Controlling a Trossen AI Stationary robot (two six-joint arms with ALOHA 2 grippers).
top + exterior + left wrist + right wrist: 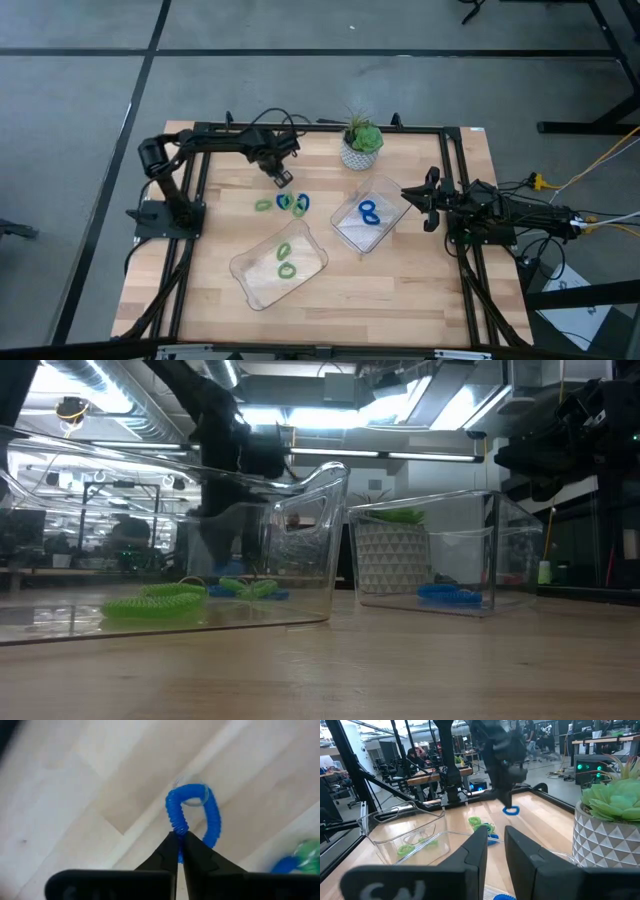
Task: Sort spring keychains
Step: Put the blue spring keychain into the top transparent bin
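Transport step, by my read: left gripper (283,179) holds one blue spring keychain (192,812) and it needs to go to the tray with the blue ones.

High view: left arm reaches across the far side of the table, gripper above the wood near a small loose cluster (292,204) of green and blue keychains. Two clear trays sit nearer the front: left tray (312,240) with two green keychains (285,261), right tray (392,193) with two blue keychains (369,212). Potted plant (361,143) stands at the far edge between the arms. Right gripper (418,198) waits just beside the right tray.

Low view: green coil (165,601) lies on the floor of the left tray, blue coils (450,594) in the right tray; dark left arm hangs behind the trays, grasp itself not readable here.

Left wrist view: fingers (167,852) clenched on the lower part of the blue loop, which dangles clear above the wooden table (65,795). More blue and green coils at the frame edge.

Right wrist view: right fingers (475,850) parted, nothing between them. Left gripper seen farther off with the blue loop (511,810) hanging under it, off the table.

Next move calls for carrying over the right tray's wall and releasing inside; loop is springy, could snag on a finger or bounce out.
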